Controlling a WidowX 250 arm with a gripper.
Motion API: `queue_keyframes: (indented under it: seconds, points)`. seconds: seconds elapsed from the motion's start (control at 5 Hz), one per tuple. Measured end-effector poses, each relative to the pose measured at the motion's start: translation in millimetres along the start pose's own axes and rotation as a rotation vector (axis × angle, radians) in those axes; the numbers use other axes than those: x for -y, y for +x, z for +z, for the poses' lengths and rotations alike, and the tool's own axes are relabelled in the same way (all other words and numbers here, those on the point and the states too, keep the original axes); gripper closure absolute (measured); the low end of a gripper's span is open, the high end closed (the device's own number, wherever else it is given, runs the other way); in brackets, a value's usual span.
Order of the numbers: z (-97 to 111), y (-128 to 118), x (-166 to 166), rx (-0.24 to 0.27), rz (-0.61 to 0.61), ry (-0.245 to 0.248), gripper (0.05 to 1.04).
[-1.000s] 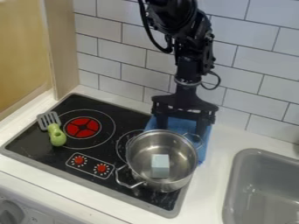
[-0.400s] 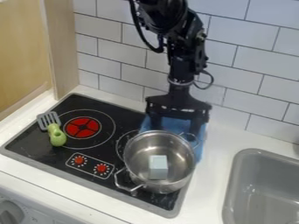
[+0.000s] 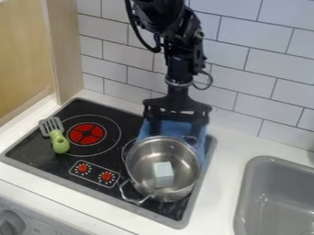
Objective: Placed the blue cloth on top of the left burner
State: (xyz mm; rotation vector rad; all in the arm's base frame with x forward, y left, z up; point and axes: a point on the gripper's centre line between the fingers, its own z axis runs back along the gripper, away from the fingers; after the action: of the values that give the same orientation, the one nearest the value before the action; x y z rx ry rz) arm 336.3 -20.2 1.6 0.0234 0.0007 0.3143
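The claw (image 3: 176,132) hangs down over the back right part of the black stovetop (image 3: 126,124), its two fingers spread well apart, one on each side, with blue between them. Directly beneath and between those fingers lies the blue cloth (image 3: 175,128), running on forward and to the camera's right of the claw, where it passes beside and behind the pot. How far it goes under the pot cannot be told. The cloth is well apart from the left burner (image 3: 86,133), whose red centre is off to the camera's left of the claw.

Just in front of the claw stands the metal pot (image 3: 142,158), upright, covering part of the right burner's ring (image 3: 126,149). A pale blue block (image 3: 162,174) rests inside it, on the bottom. Farther to the left of the claw, beyond the left burner's centre, lies a spatula with a green handle (image 3: 59,142), its slotted grey head pointing back. In front and to the left of the claw are two red knobs (image 3: 83,168), each ringed by small white marks too fine to read. To the right and forward is the grey sink (image 3: 242,188), set in the white counter (image 3: 224,176). Behind the claw rises the white tiled wall (image 3: 248,64)
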Motion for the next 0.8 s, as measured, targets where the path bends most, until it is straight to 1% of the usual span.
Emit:
queue_keyframes:
  seconds: [0.2,0.6,0.8]
  points:
    - [0,6,-15,0.000,0.039,-0.001,0.085]
    - [0,8,-46,-0.011,0.103,0.000,0.085]
    - [0,10,-51,-0.010,0.115,0.000,0.085]
